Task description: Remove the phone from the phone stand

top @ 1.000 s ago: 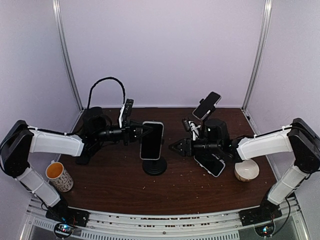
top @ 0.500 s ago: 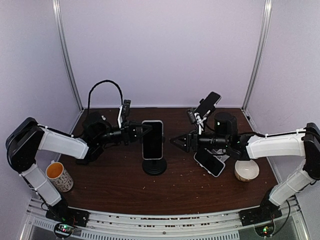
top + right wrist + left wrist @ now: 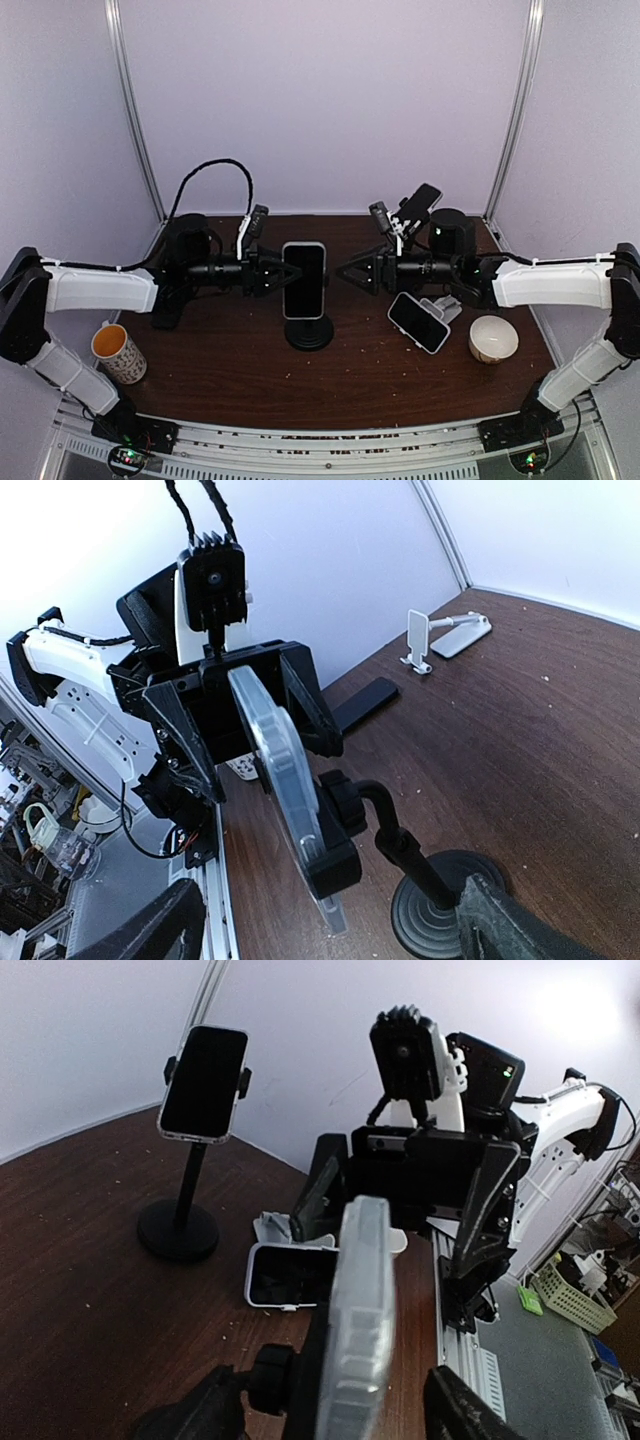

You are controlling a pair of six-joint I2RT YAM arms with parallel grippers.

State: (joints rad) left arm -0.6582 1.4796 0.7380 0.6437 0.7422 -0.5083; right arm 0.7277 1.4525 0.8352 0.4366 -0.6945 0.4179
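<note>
The phone [image 3: 304,280], in a clear case, stands upright in the clamp of the black phone stand [image 3: 309,334] at the table's middle. My left gripper [image 3: 277,272] is open at the phone's left edge. In the left wrist view the phone [image 3: 360,1310] shows edge-on between the two fingers [image 3: 205,1415], with a gap on each side. My right gripper [image 3: 347,272] is open just right of the phone, tips apart from it. The right wrist view shows the phone [image 3: 278,760] edge-on, the stand's base [image 3: 440,912] below and the left gripper [image 3: 240,705] behind it.
A second phone on a tall stand [image 3: 416,210] is at the back right. A white-cased phone [image 3: 418,322] leans on a low white stand. A bowl [image 3: 493,340] sits at the right, a patterned cup [image 3: 118,353] at the near left, a flat black object by the left arm.
My left gripper, shut a second ago, has opened at the phone's left edge. My right gripper has risen and opened wider.
</note>
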